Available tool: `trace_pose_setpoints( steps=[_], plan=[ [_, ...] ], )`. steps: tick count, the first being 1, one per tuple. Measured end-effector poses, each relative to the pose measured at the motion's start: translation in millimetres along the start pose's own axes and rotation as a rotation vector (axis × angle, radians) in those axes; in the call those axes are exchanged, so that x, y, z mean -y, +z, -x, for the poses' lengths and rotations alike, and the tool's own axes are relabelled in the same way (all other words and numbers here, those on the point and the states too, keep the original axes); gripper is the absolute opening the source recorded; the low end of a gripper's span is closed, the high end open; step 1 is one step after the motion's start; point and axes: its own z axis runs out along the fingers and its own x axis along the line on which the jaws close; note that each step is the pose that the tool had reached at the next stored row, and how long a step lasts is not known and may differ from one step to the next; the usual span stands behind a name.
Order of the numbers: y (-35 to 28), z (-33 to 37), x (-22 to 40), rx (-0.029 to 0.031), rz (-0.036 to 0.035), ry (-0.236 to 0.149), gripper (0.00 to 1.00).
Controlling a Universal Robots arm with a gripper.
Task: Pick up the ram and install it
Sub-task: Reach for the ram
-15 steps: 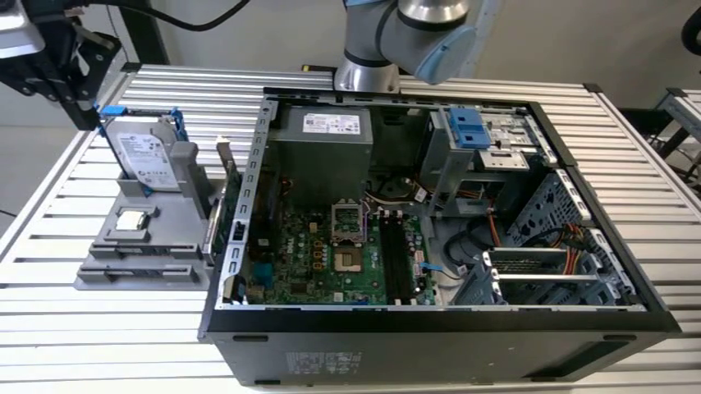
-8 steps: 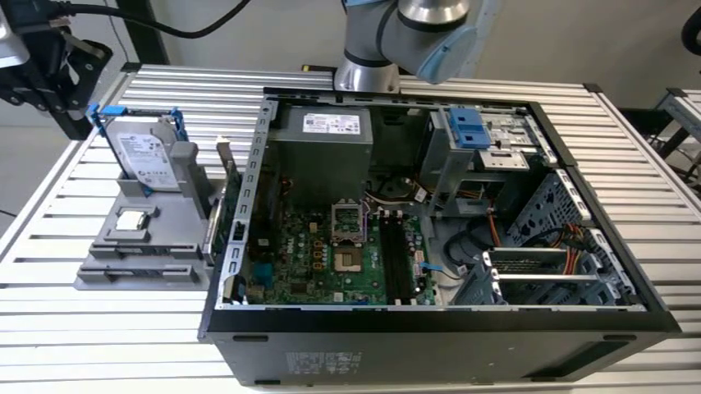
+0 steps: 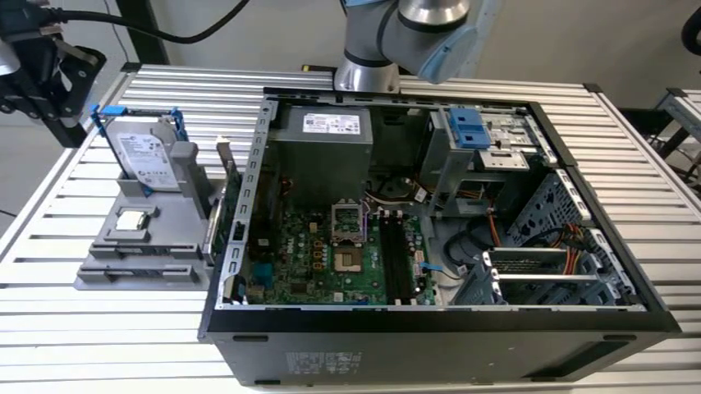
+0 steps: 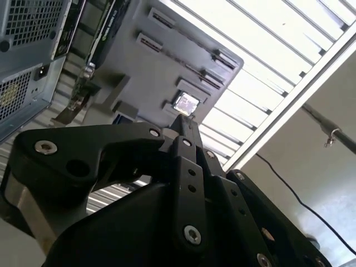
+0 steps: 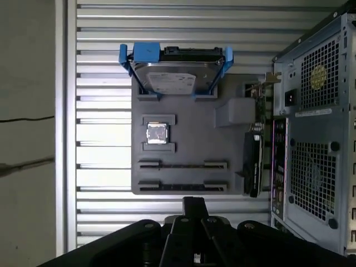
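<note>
My gripper [image 3: 66, 123] hangs at the exterior view's far left, above and beside the grey holder tray [image 3: 110, 275]. Its black fingers [image 5: 194, 207] stand pressed together with nothing visible between them, and the fingertips [image 4: 184, 123] point toward the tray. The tray's two long narrow slots [image 5: 183, 165] each hold a thin ram stick. The ram is in view. The open computer case [image 3: 438, 328] lies on the table with its motherboard [image 3: 328, 263] exposed. On the board, the long black slots [image 3: 396, 256] run side by side.
In the tray, a silver hard drive in a blue frame [image 5: 173, 69] stands upright. A small square silver chip [image 5: 157, 133] lies in its pocket. An expansion card [image 5: 253, 161] stands between tray and case. The arm's base [image 3: 367, 74] rises behind the case. The slatted metal table [image 3: 98, 345] extends around.
</note>
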Motion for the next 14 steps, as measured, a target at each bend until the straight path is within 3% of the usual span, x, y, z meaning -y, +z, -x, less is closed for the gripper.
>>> trace_pose_setpoints(
  steps=[9,14],
  plan=[
    [-0.7,-3.0,14.1,-0.0001,0.0001,-0.003,0.00],
    [-0.9,-3.0,15.9,-0.0024,0.0000,-0.005,0.00]
  ],
)
